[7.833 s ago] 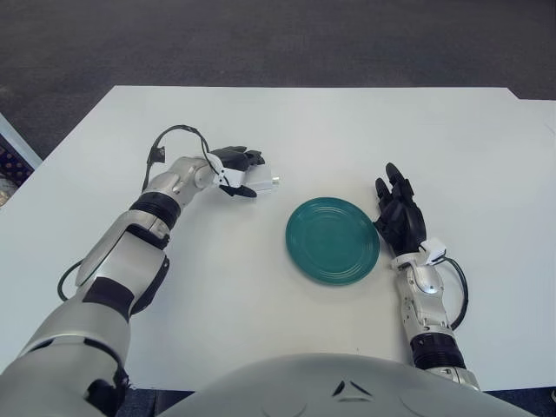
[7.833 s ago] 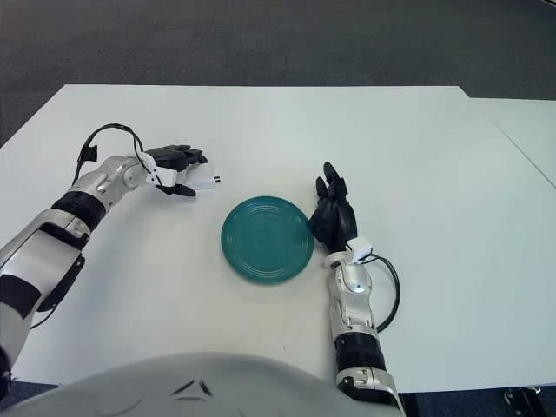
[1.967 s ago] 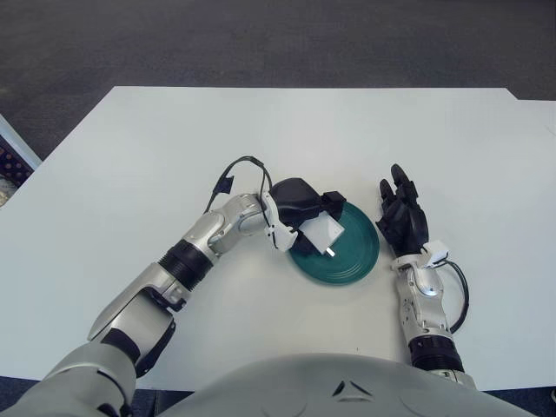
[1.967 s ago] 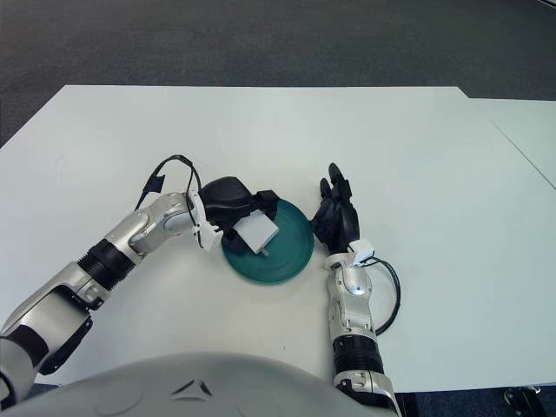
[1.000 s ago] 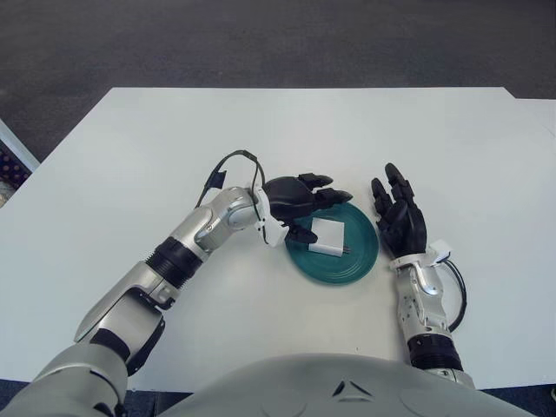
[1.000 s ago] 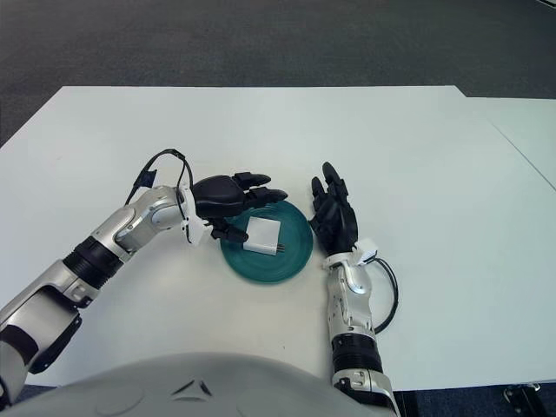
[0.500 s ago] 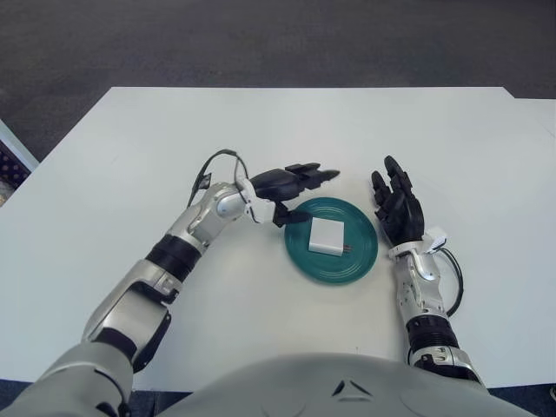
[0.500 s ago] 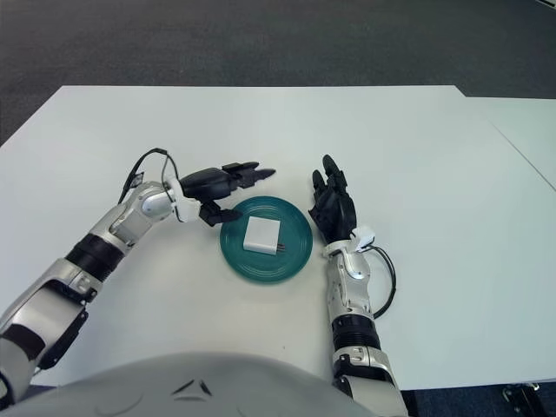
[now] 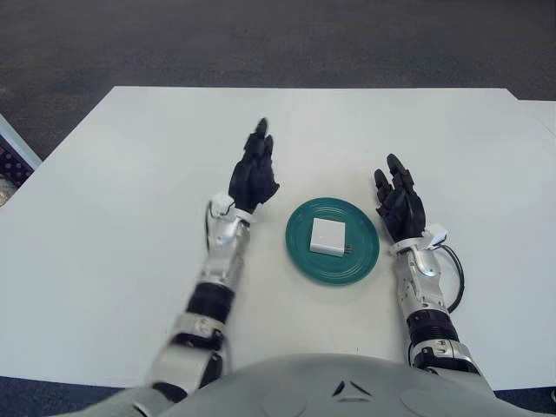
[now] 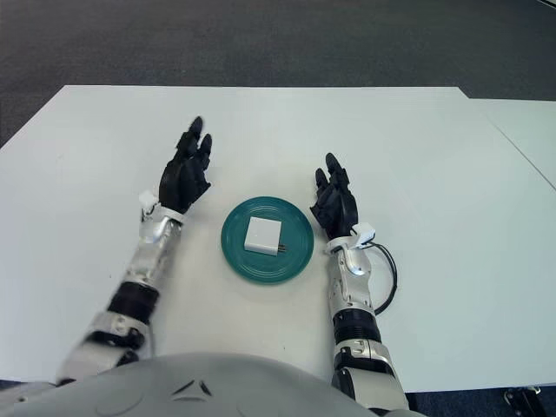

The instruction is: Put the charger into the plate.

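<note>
The white square charger [image 9: 328, 235] lies flat in the middle of the teal plate [image 9: 356, 261] on the white table, its prongs toward the right. My left hand [image 9: 254, 171] is open and empty, fingers straight and pointing away, to the left of the plate and apart from it. My right hand [image 9: 398, 200] is open and empty, fingers straight, just right of the plate's rim. Both also show in the right eye view: the left hand [image 10: 187, 176] and the right hand [image 10: 335, 202].
The white table [image 9: 130, 174] stretches out on all sides of the plate. A black cable [image 9: 454, 278] loops at my right wrist. Dark carpet lies beyond the table's far edge.
My left hand has risen from the plate's rim and turned its fingers forward. The charger has gone from my left hand onto the plate. The right hand has barely moved.
</note>
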`<move>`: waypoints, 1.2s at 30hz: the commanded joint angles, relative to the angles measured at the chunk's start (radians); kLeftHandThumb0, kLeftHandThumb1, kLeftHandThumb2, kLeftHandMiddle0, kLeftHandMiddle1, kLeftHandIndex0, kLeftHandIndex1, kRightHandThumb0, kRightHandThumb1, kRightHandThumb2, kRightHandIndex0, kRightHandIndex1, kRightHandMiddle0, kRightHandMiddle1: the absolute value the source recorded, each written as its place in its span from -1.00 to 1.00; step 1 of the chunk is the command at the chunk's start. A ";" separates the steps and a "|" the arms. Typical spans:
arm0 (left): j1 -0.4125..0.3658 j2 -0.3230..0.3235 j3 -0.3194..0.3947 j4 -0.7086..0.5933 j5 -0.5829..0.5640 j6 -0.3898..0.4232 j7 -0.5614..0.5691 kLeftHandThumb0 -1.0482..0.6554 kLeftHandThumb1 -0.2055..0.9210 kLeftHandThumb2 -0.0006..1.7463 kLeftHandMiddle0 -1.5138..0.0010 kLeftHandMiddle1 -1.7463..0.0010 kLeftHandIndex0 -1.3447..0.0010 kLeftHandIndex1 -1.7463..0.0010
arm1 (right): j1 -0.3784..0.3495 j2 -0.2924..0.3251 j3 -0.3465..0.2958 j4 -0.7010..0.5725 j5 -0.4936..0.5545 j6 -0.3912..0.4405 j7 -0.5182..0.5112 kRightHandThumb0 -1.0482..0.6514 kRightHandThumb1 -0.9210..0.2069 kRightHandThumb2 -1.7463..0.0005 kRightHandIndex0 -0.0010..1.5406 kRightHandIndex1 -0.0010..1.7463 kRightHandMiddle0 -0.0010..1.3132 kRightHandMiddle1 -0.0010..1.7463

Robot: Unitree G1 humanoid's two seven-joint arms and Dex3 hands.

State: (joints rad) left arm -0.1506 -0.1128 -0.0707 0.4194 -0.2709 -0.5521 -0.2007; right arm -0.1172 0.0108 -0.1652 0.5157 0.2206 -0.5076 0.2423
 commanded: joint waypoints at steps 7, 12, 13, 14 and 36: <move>0.070 -0.069 0.000 0.030 0.024 0.004 0.029 -0.94 1.00 0.16 1.00 1.00 0.95 0.96 | 0.064 0.010 -0.006 0.050 -0.007 -0.001 -0.012 -0.82 -1.00 -0.19 -0.82 -0.99 -1.00 -0.69; 0.124 -0.060 -0.010 -0.024 0.042 0.019 0.049 -0.94 1.00 0.22 1.00 1.00 0.98 0.96 | 0.079 0.014 -0.002 0.032 -0.001 -0.003 -0.003 -0.81 -1.00 -0.18 -0.82 -0.99 -1.00 -0.67; 0.136 -0.058 -0.012 -0.033 0.047 0.020 0.053 -0.94 1.00 0.22 1.00 1.00 0.98 0.96 | 0.082 0.012 -0.002 0.030 -0.003 -0.003 -0.003 -0.81 -1.00 -0.18 -0.82 -0.99 -1.00 -0.67; 0.145 -0.056 -0.013 -0.039 0.050 0.022 0.056 -0.94 1.00 0.24 1.00 1.00 0.99 0.97 | 0.084 0.011 -0.002 0.028 -0.005 -0.003 -0.004 -0.81 -1.00 -0.18 -0.82 -0.99 -1.00 -0.67; 0.216 -0.020 0.001 0.106 0.158 -0.185 0.031 -0.94 1.00 0.28 1.00 1.00 1.00 1.00 | 0.119 -0.005 0.004 0.024 -0.019 -0.018 0.007 -0.81 -1.00 -0.19 -0.84 -1.00 -1.00 -0.69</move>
State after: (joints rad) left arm -0.0386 -0.1120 -0.0691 0.4602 -0.1250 -0.7124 -0.1815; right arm -0.0862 0.0016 -0.1572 0.4911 0.2083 -0.5170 0.2499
